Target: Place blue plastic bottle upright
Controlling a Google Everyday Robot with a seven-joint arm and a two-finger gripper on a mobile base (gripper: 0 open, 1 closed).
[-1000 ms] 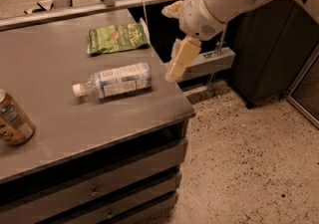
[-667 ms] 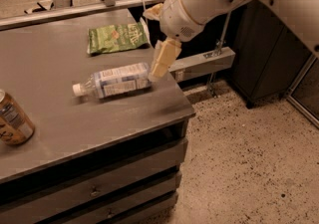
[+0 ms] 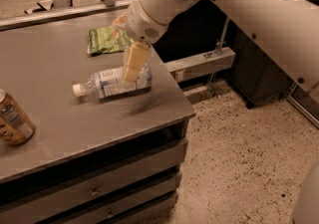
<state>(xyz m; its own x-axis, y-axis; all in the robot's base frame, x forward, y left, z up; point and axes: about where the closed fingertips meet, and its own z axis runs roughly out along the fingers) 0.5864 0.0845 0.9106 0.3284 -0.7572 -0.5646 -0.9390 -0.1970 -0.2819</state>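
The blue plastic bottle [image 3: 110,83] lies on its side on the grey table [image 3: 75,133]. Its white cap [image 3: 77,89] points left and its base points right. My gripper [image 3: 128,51] hangs from the white arm, just above the bottle's base end. It is open and holds nothing. One cream finger [image 3: 133,61] reaches down in front of the bottle's label. The other finger shows only as a tip behind the wrist.
A flat green snack bag [image 3: 107,39] lies behind the bottle near the table's back right. A brown-and-gold drink can [image 3: 12,118] stands at the left edge. The table's right edge [image 3: 177,93] drops to speckled floor, with dark cabinets beyond.
My arm has swung left from beyond the table's right edge, and the gripper is now over the bottle's base end. The bottle, the can and the bag have not moved.
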